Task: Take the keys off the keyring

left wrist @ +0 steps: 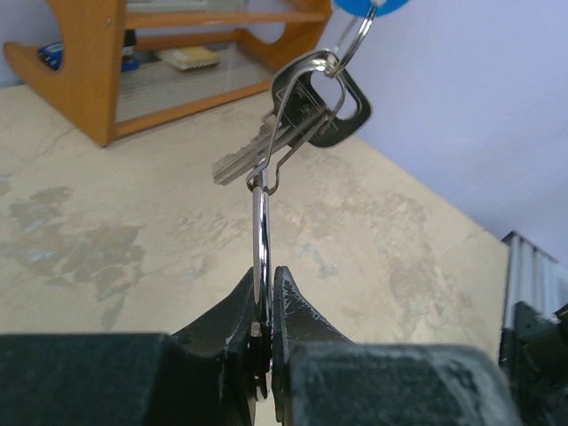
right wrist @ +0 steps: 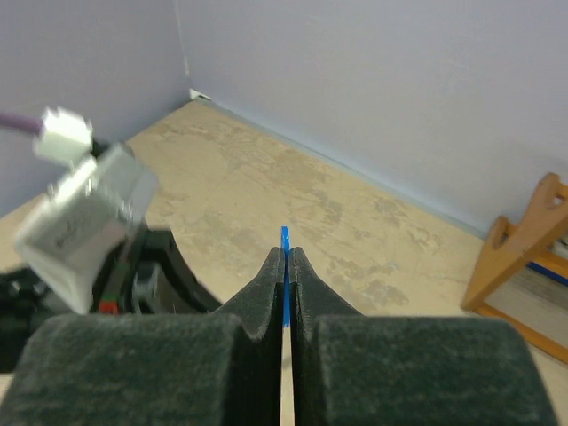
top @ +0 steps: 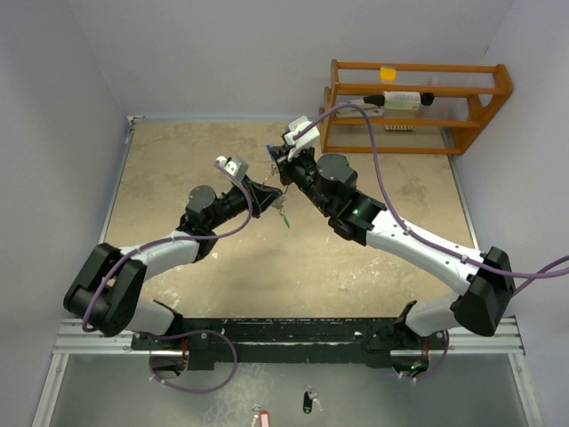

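Above the table [top: 178, 178], your arms meet raised, elbows bent: left gripper [left wrist: 266, 288] pinched tight on the keyring [left wrist: 260, 222], right gripper [right wrist: 285, 266] clamped on the blue key [right wrist: 285, 236].

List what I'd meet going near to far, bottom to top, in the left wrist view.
left gripper, shut on the ring → keyring, seen edge on → keys bunched above it → blue key head at the top edge → wooden rack, far back on the left
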`<control>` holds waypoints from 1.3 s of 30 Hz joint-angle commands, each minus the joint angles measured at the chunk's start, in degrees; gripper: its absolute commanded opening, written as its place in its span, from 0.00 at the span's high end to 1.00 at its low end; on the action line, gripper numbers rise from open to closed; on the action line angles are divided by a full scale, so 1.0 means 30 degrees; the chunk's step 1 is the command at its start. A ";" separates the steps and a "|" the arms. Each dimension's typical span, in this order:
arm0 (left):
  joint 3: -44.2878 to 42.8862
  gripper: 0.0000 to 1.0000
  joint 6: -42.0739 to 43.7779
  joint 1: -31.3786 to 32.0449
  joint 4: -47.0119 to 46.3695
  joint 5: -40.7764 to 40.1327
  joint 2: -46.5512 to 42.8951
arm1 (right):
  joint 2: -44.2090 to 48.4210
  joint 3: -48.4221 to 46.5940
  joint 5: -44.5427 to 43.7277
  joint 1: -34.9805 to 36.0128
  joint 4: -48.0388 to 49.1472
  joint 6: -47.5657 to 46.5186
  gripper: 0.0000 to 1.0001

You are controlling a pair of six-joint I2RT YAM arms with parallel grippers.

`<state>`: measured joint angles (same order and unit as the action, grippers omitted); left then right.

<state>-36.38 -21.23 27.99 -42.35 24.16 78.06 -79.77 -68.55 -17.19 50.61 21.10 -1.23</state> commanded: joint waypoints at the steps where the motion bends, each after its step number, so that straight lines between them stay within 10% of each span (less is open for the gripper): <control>1: -0.4335 1.00 0.5138 0.0110 0.9401 -0.5013 -0.0918 | 0.1364 0.0915 -0.2170 -0.0047 0.1793 -0.1015 1.00; 10: -1.3475 1.00 0.7772 0.0875 2.1943 -1.1475 0.3336 | 0.1543 0.2549 -0.5004 -0.0053 0.1487 -0.1809 1.00; 18: -1.6012 1.00 0.9419 0.2828 2.5217 -1.8049 0.4208 | 0.2107 0.4059 -0.4992 -0.0051 0.1901 -0.1634 0.91; 39: -1.7543 1.00 0.8477 0.3296 2.5279 -0.8986 -0.1283 | 0.5977 1.0795 0.2000 -0.0039 0.7634 -0.0342 0.50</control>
<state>-86.65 5.50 37.45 35.35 -10.55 76.84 -64.23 -37.54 -14.55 50.59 34.98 -3.33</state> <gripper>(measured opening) 0.033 0.484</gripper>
